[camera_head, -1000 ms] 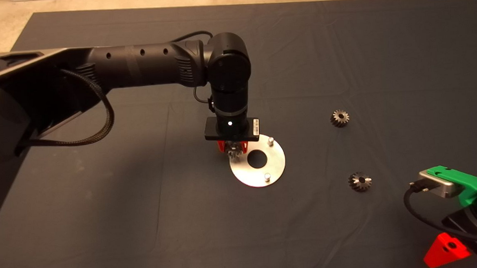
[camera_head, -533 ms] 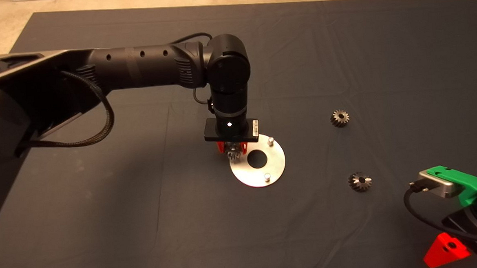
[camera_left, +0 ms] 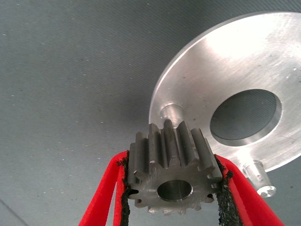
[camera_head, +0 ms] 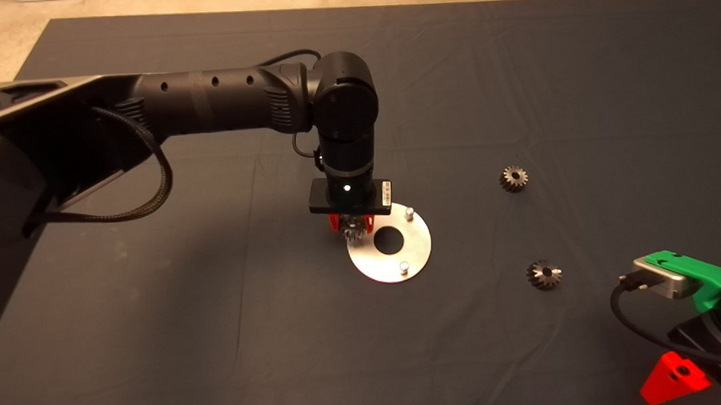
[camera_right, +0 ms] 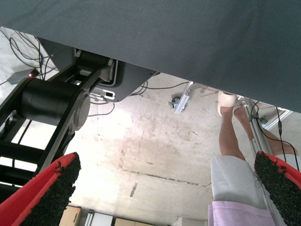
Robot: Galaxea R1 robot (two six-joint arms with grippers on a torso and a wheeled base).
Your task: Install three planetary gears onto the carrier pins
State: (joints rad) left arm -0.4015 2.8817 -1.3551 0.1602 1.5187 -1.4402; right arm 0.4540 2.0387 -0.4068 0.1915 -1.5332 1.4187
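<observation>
Gears: three small grey toothed gears, each with a centre hole. One gear [camera_left: 170, 181] is clamped between the red fingers [camera_left: 106, 195] of the left end effector [camera_head: 350, 226], held over the disc's left edge, above a pin [camera_left: 170, 114]. Two gears lie apart on the mat, right of the disc: the far gear [camera_head: 513, 178] and the near gear [camera_head: 544, 274].

Disc [camera_head: 415, 244]: flat, round, shiny metal, central hole. Far pin [camera_head: 408, 212] and near pin [camera_head: 404, 266] stand bare.
</observation>
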